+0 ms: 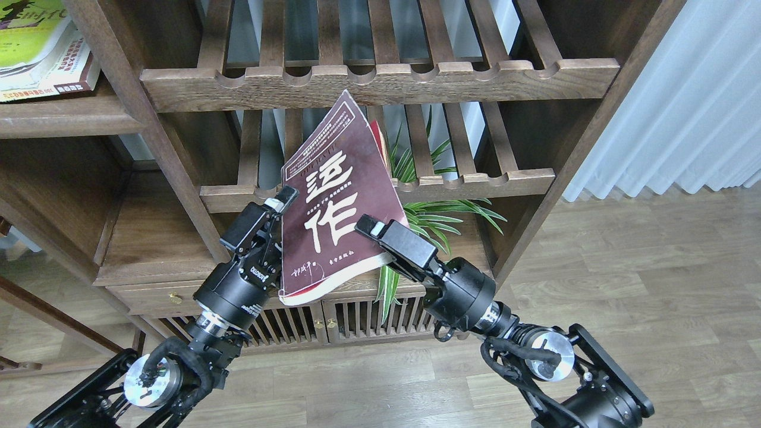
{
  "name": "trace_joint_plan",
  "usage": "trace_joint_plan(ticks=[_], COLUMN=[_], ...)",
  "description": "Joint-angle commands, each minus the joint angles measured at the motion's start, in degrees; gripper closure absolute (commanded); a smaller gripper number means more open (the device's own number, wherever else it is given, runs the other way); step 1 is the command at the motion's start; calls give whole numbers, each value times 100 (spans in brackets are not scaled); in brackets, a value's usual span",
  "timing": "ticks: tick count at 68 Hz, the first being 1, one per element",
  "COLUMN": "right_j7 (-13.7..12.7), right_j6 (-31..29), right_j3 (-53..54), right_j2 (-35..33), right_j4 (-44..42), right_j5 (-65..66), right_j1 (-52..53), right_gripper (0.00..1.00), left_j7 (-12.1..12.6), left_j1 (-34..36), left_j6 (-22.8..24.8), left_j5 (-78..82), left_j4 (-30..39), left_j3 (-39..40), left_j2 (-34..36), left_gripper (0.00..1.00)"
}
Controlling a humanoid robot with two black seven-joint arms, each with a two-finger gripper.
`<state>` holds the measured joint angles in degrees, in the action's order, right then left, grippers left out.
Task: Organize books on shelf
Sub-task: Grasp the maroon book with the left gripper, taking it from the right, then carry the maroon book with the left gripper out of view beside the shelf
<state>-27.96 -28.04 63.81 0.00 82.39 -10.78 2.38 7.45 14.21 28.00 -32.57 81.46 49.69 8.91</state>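
Note:
A thick maroon book [339, 196] with big cream characters hangs tilted in front of the slatted racks. My right gripper [370, 230] is shut on its lower right corner, with one finger [392, 241] lying on the cover. My left gripper [285, 219] stands open at the book's left edge. Its one visible finger [269, 214] is on the near side and the other is hidden behind the book. At the top left a lime-yellow book [30, 35] lies on another paperback [62, 74] on the dark wood shelf [65, 119].
Two slatted racks with notched rails, the upper [380, 83] and the lower [475, 178], cross behind the book. A green plant [443, 217] stands at the right behind it. Below are a solid board [151, 244] and a low cabinet [333, 321]. A curtain [684, 101] hangs at the right.

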Motion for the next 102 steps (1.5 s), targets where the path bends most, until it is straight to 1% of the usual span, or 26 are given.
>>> trace_joint_plan(ticks=[1, 3, 6, 9, 10, 12, 13, 15, 25, 36, 39, 42, 43, 49, 50, 53, 54, 56, 57, 58, 60, 61, 63, 89, 95, 102], right_j7=[-4, -4, -4, -4, -4, -4, -4, -4, -4, -4, -4, -4, -4, -4, -4, -4, -4, -4, -4, -4, -4, -4, -4, -4, -4, -4], right_j6=[4, 4, 4, 4, 4, 4, 4, 4, 4, 4, 4, 4, 4, 4, 4, 4, 4, 4, 4, 4, 4, 4, 4, 4, 4, 4], right_j3=[-79, -79, -70, -79, -70, -79, -79, -79, -88, -88, -88, -88, -97, -105, -132, -176, -219, -246, -263, -272, -281, -290, -299, -483, -536, -554], right_j2=[0, 0, 0, 0, 0, 0, 0, 0, 0, 0, 0, 0, 0, 0, 0, 0, 0, 0, 0, 0, 0, 0, 0, 0, 0, 0], right_j4=[-12, -12, -12, -12, -12, -12, -12, -12, -12, -30, -47, -74, -91, -153, -179, -223, -267, -293, -320, -337, -355, -398, -416, -592, -689, -786], right_j5=[-12, -12, -12, -12, -12, -12, -12, -12, -12, -12, 5, 14, 32, 58, 67, 102, 172, 234, 312, 357, 436, 628, 673, 682, 682, 682], right_j1=[-1, -1, -1, -1, -1, -1, -1, -1, -10, -19, -19, -19, -19, -19, -19, -10, -10, -10, -10, -19, -19, -53, -97, -159, -159, -150], right_gripper=[99, 99, 99, 99, 99, 99, 98, 98, 98, 96, 93, 87, 83, 68, 61, 50, 39, 32, 26, 22, 17, 4, 1, 0, 0, 0], left_j7=[-7, -7, -16, -7, -16, -16, -24, -25, 10, 81, 81, 81, 90, 81, 90, 81, 81, 90, 81, 81, 90, 90, 90, 107, 160, 318], left_j1=[170, 187, 196, 196, 196, 196, 240, 284, 433, 372, 346, 319, 302, 293, 293, 284, 284, 267, 258, 249, 249, 249, 258, 258, 249, 240], left_j6=[0, 0, 0, 0, 0, 0, 0, 0, 0, 0, 0, 0, 0, 0, 0, 0, 0, 0, 0, 0, 0, 0, 0, 0, 0, 0], left_j5=[-3, -3, -12, -12, -12, -21, -56, -100, -153, -118, -109, -118, -118, -109, -118, -118, -118, -118, -109, -118, -109, -109, -100, 304, 515, 568], left_j4=[-51, -51, -60, -86, -86, -95, -95, -104, -165, -130, -86, -51, -42, -16, 10, 46, 72, 98, 133, 151, 178, 256, 292, 485, 512, 608], left_j3=[14, 23, 23, 23, 23, 23, 23, 32, -74, -118, -161, -205, -240, -258, -258, -258, -258, -258, -258, -258, -258, -267, -267, -267, -267, -267], left_j2=[-214, -258, -311, -346, -355, -355, -363, -363, -267, 120, 278, 436, 523, 779, 840, 937, 1024, 1086, 1156, 1201, 1262, 1480, 1613, 3134, 3582, 4101], left_gripper=[27, 30, 39, 55, 58, 68, 89, 95, 100, 100, 100, 100, 100, 100, 100, 100, 100, 100, 100, 100, 100, 100, 100, 100, 100, 100])
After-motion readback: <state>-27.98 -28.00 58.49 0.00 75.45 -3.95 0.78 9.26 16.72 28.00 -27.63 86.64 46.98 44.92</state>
